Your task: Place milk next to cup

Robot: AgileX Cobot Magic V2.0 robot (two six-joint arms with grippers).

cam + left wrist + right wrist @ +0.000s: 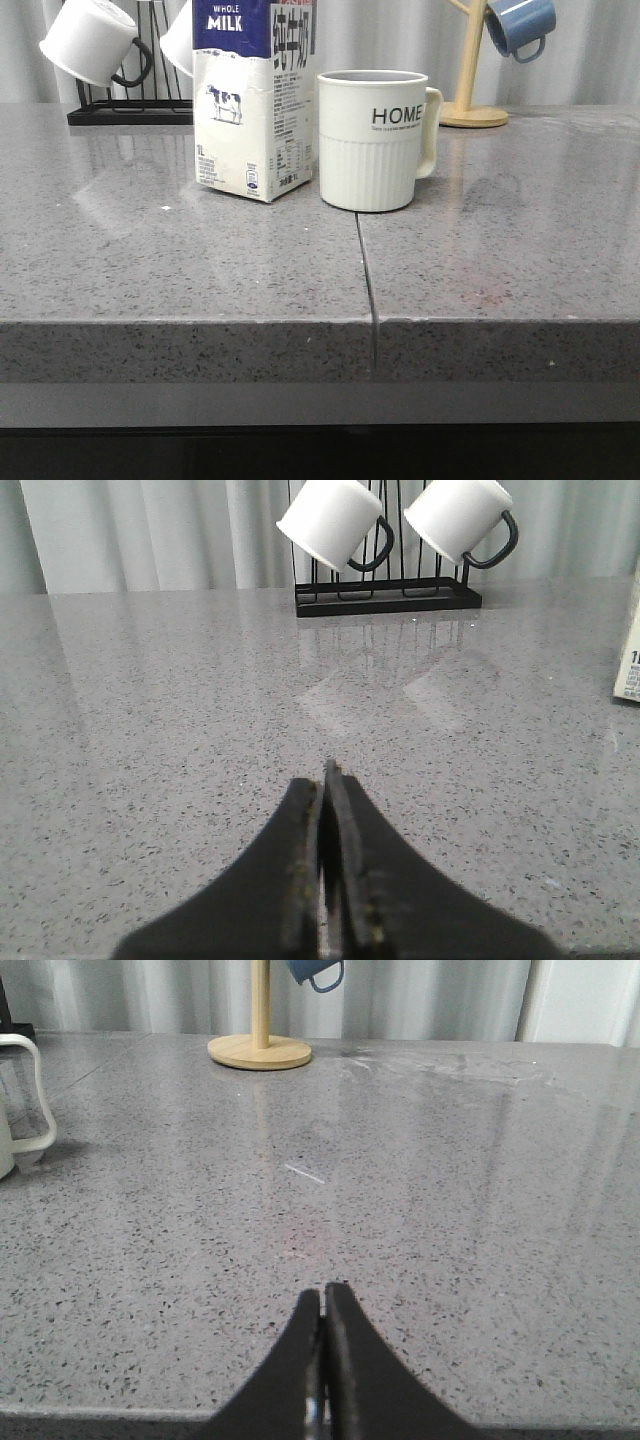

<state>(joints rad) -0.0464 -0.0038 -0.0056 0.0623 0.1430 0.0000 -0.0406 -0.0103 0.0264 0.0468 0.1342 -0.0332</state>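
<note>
Already upright, the milk carton (255,100) stands just beside the HOME mug (378,140) on the tabletop (180,270); left tool (327,780) and right tool (322,1305) rest pressed together, empty.

The milk (255,110) carton is white with a deep blue top band lettered in white, a black-and-white cow and black print; the cup (375,140) is cream-white, ribbed below, with black "HOME"; the countertop (180,270) is grey, speckled black; two white mugs (330,522) have black handles on a black wire rack (390,598); a blue mug (520,25) hangs on a pale wooden stand (472,95); both grippers' fingers (300,880) are black.
</note>
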